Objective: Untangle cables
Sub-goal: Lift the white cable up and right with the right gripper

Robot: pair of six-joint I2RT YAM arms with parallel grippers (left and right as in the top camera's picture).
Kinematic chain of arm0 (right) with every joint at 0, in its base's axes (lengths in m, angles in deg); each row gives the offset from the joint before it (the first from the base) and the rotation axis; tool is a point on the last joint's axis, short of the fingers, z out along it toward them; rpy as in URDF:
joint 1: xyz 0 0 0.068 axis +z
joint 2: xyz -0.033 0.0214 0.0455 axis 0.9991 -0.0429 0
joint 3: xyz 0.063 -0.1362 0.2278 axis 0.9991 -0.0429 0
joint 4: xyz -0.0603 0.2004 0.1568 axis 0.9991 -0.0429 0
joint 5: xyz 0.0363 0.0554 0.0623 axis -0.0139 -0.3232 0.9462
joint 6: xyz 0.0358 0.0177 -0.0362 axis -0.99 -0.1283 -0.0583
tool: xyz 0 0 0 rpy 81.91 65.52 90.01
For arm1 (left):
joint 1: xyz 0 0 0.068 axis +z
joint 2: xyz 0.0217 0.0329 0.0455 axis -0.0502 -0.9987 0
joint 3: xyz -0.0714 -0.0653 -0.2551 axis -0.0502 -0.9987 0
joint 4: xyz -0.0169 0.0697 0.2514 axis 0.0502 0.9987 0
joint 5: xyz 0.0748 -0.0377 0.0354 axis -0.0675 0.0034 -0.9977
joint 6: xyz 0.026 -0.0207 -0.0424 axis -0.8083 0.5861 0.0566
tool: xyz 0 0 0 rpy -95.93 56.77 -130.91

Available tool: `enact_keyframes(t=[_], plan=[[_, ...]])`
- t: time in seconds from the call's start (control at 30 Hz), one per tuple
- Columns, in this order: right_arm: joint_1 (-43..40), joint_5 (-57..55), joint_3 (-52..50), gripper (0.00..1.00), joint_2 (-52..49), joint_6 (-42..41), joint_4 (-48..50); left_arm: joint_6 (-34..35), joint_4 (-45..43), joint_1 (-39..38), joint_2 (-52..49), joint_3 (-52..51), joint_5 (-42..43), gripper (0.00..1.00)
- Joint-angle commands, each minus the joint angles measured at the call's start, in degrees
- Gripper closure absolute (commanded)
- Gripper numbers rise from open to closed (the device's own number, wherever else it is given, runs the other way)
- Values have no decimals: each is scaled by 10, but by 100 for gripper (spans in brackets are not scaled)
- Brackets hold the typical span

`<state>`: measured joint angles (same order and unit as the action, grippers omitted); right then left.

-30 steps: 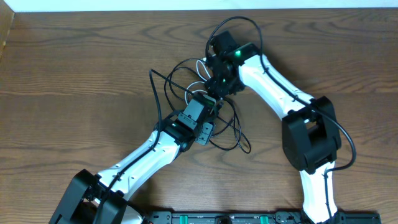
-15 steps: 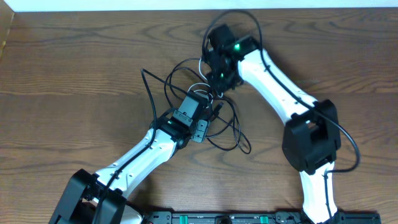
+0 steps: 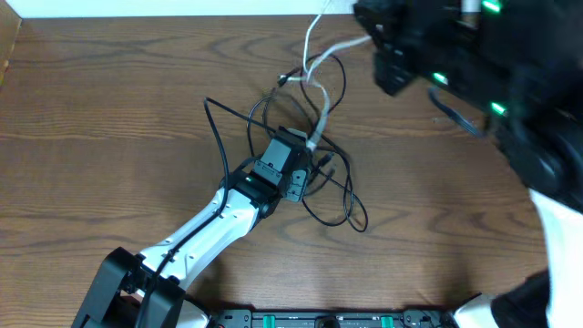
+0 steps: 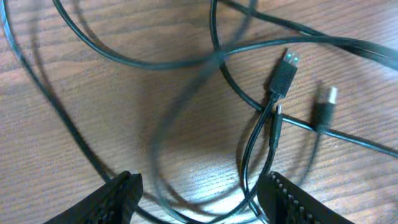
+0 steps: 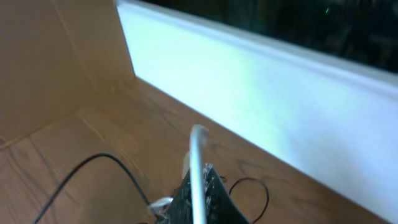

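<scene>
A tangle of black cables point(image 3: 339, 195) lies on the wooden table point(image 3: 109, 100), with a white cable point(image 3: 321, 100) running out of it. My right gripper point(image 5: 199, 182) is raised high over the far side of the table, blurred in the overhead view point(image 3: 375, 41). It is shut on the white cable point(image 5: 198, 155), which hangs in loose bends down to the tangle. My left gripper point(image 3: 306, 151) hovers low over the tangle, open point(image 4: 199, 202). Black loops pass between its fingers point(image 4: 121, 194) without being pinched. Three small plug ends point(image 4: 283, 74) lie just ahead of it.
A white wall point(image 5: 280, 87) borders the table's far edge. A tan board point(image 5: 50, 62) stands at the left corner in the right wrist view. The raised right arm point(image 3: 510, 100) hides the table's right part in the overhead view.
The right gripper has shut on the white cable and lifted it up and toward the far right, drawing it out of the tangle. The left arm has barely moved.
</scene>
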<state>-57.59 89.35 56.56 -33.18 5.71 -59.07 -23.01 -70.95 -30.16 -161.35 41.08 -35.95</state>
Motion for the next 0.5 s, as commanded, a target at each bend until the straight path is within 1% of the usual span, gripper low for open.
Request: enact_keyframes(t=[0.0,0.2,0.3,0.37,0.47], plan=[[-3,-14,-6,99,10,-3,4,10,-7,2,-5,2,-7,35],[-4,-91,-6,99,41,-3,7,10,-10,2,-5,2,-7,35],[-4,-139,-6,99,42,-4,7,10,-9,2,-5,2,-7,35],[-4,-171,-6,99,39,-4,7,24,-9,2,-5,2,-6,34],[-4,-194,-7,99,29,-4,7,33,-10,2,-5,2,-4,34]])
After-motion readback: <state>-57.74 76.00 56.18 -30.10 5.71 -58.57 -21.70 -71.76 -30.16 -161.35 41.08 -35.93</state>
